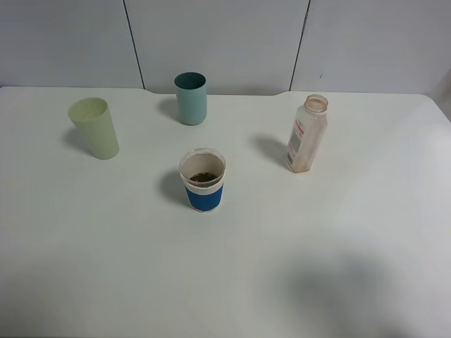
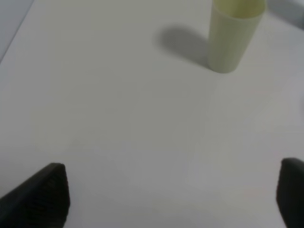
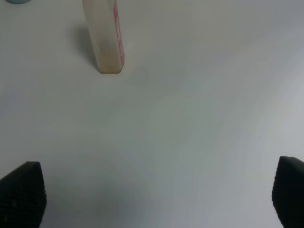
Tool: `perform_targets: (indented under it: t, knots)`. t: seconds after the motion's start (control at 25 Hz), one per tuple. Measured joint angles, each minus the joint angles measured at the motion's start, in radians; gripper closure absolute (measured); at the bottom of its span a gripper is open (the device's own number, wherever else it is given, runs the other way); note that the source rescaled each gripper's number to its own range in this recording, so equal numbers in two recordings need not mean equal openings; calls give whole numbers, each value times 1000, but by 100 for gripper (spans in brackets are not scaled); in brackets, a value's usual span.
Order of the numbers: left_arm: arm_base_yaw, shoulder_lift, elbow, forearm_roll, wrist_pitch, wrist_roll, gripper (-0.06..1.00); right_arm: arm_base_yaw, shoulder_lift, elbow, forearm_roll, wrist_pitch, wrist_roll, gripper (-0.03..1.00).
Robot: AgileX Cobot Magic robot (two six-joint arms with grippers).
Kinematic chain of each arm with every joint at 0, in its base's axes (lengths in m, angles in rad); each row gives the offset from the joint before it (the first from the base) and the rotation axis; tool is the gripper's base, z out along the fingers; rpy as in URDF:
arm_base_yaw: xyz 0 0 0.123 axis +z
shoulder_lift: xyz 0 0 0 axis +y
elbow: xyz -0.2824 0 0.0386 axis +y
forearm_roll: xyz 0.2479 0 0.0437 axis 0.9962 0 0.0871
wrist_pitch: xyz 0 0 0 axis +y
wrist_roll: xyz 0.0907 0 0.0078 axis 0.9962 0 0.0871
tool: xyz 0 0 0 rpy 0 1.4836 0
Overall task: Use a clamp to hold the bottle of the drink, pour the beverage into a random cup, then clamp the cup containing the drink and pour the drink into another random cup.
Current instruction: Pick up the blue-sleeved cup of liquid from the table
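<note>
One small clear bottle [image 1: 307, 135], uncapped and upright, stands on the right side of the white table [image 1: 352, 246]. It shows only a brownish tint near its base. The blue-banded cup [image 1: 203, 181] stands well apart from it, near the table's middle, with a dark patch on its tan floor; whether that patch is beverage cannot be told. Behind the cup stands a teal tumbler [image 1: 191, 98], and far to the left the pale yellow-green tumbler [image 1: 95, 128], both upright.

The right gripper [image 3: 156, 190] hangs over bare table with its jaws spread wide and nothing between them; the bottle lies ahead of it, untouched. The left gripper [image 2: 173, 194] is likewise spread wide and empty, and faces the pale tumbler from a distance.

No vessel is clamped. Judged from the nearly drained bottle, either the first pour is done or little liquid was supplied. If pouring from the bottle remains, the right gripper must advance, straddle the bottle's body and close squarely so that it does not tip.
</note>
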Motion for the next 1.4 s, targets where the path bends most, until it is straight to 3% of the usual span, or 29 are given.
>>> perform_targets:
  t: [0.28, 0.48, 1.4]
  knots:
    - [0, 0, 0, 0, 0, 0, -1, 0, 0, 0, 14, -8, -1, -3]
    - [0, 0, 0, 0, 0, 0, -1, 0, 0, 24, 82, -83, 10, -3]
    - [0, 0, 0, 0, 0, 0, -1, -4, 0, 34, 98, -87, 12, -3]
